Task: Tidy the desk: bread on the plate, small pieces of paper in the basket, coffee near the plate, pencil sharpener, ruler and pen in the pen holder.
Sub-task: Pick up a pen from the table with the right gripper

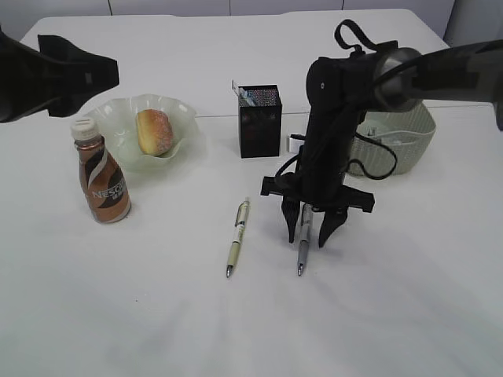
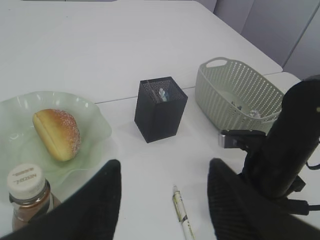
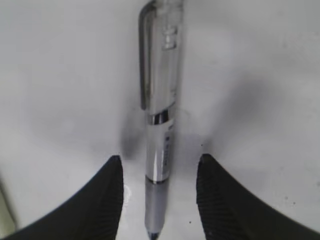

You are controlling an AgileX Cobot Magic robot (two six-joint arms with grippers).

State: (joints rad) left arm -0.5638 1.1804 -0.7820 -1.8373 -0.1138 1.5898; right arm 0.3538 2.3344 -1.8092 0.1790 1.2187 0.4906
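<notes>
The bread (image 1: 155, 131) is already set on the plate (image 1: 118, 118), with the coffee (image 1: 102, 182) just beside it, and paper is seen in the basket (image 1: 409, 145). Something already stands in the pen holder (image 1: 260, 120) (what, cannot be told). Two pens are left on the desk (image 1: 157, 314): the grey pen (image 1: 303, 239) is straddled, untouched, by the spread right gripper (image 1: 313, 233), while the cream pen (image 1: 237, 236) lies apart. The left gripper (image 2: 165, 200) is held open, empty.

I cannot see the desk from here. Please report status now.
Right gripper open, straddling grey pen on desk. Left gripper open, empty. Second pen lies beside; nothing blocking.
</notes>
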